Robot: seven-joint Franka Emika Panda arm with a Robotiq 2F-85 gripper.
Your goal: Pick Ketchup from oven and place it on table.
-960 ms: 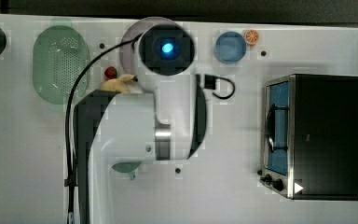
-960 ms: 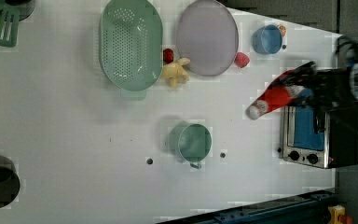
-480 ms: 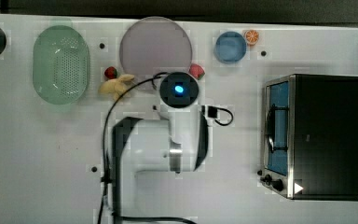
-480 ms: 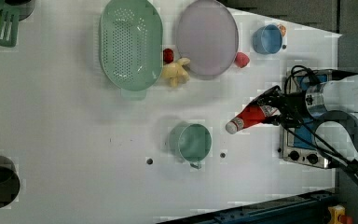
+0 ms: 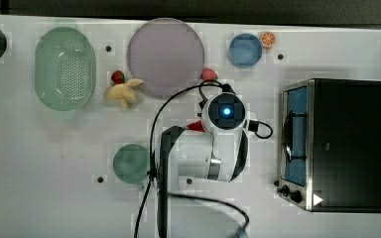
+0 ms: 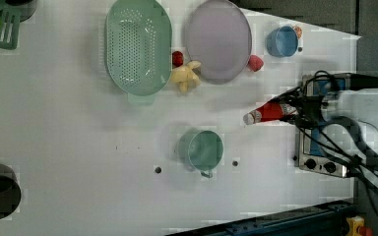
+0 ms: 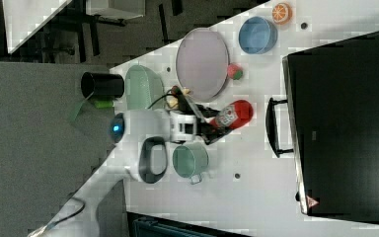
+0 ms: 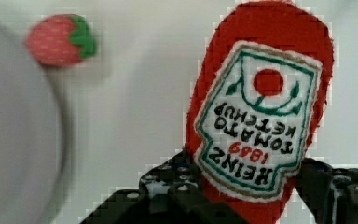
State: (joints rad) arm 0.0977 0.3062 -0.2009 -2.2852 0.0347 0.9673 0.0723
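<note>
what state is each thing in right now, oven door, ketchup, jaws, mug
oven: door closed, handle facing the arm
Ketchup: outside the oven, lying level in the grip, cap toward the left view's left
gripper: jaws closed on the bottle
green mug: on the table, nothing visible inside

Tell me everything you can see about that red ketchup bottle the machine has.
The Ketchup is a slim red bottle, soft fabric by its look, with a white cap and a white label reading "Heinz Tomato Ketchup 1869" around a red tomato. It is out of the oven, lying roughly level above the table, its cap pointing away from the oven in the left view. The black claw grips it between its fingers near the cap end. Nothing else touches it.
</note>
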